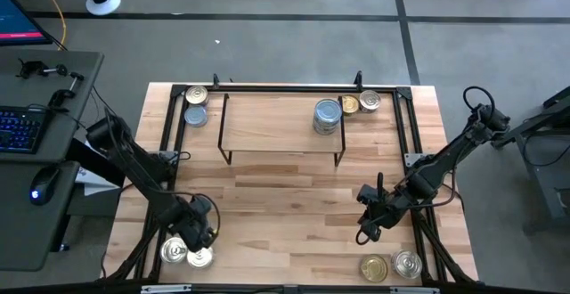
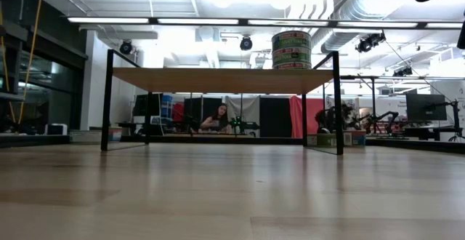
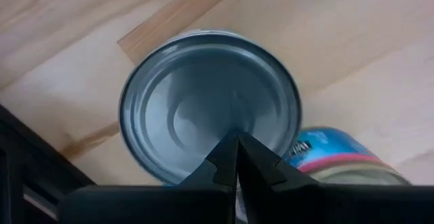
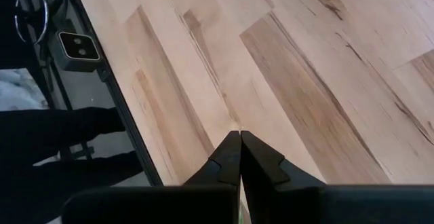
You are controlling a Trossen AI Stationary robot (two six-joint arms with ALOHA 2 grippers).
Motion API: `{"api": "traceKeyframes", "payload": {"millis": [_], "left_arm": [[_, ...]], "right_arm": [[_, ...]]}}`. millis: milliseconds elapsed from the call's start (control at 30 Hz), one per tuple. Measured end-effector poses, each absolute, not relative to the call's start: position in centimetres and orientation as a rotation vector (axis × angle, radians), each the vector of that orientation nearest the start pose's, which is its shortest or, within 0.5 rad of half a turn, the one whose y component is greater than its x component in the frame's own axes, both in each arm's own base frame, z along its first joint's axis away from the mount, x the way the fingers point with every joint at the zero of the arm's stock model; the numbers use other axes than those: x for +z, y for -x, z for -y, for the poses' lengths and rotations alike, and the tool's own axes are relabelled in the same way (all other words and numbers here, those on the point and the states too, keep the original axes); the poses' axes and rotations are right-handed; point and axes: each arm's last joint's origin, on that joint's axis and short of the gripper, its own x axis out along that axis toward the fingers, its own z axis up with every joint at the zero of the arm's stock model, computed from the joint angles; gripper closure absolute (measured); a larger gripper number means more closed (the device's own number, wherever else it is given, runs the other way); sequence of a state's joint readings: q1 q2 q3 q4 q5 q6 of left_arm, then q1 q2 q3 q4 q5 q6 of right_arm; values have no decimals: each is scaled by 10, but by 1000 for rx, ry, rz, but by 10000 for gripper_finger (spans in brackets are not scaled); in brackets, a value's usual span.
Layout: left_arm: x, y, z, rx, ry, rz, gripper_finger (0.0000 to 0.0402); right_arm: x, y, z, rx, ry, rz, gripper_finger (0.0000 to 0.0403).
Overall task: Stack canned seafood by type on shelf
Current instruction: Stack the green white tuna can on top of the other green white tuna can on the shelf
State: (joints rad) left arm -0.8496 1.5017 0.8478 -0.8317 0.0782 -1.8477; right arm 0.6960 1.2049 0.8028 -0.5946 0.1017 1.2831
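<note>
The light-wood shelf (image 1: 280,125) stands at the table's far middle. A stack of tins (image 1: 327,116) rests on its right end and also shows in the low view (image 2: 291,49). Two tins (image 1: 196,105) lie far left, two (image 1: 360,103) far right and two (image 1: 391,265) near right. Two more tins (image 1: 185,254) lie near left. My left gripper (image 1: 203,232) is shut above them; its wrist view shows a silver-topped tin (image 3: 203,95) and a blue-labelled tin (image 3: 339,153) beside it. My right gripper (image 1: 367,221) is shut over bare wood (image 4: 285,81). My left gripper's shut fingertips (image 3: 237,142) point down over the near edge of the silver tin's top (image 3: 224,125). The tin lies flat on the table. Whether the fingertips touch it, I cannot tell.
A black metal frame (image 1: 285,87) runs round the table's far edge and down both sides. Its rail (image 4: 115,95) lies close to my right gripper. Open wood lies between the shelf and the table's near edge. A desk with a keyboard (image 1: 22,125) stands left of the table.
</note>
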Motion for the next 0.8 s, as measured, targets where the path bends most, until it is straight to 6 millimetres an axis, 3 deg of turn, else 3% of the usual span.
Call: {"api": "traceKeyframes", "payload": {"millis": [167,400,567,800], "left_arm": [[162,-172,181,705,880,-1431,401],[160,-209,161,664,860,-1101,402],[158,-244,137,635,830,-909,401],[131,-304,120,450,881,-796,402]], "right_arm": [[228,-177,-143,-134,-762,-1079,403],[231,-182,-142,-178,-754,-952,403],[234,-185,-142,-209,-753,-855,403],[235,-187,-141,-236,-738,-800,403]]}}
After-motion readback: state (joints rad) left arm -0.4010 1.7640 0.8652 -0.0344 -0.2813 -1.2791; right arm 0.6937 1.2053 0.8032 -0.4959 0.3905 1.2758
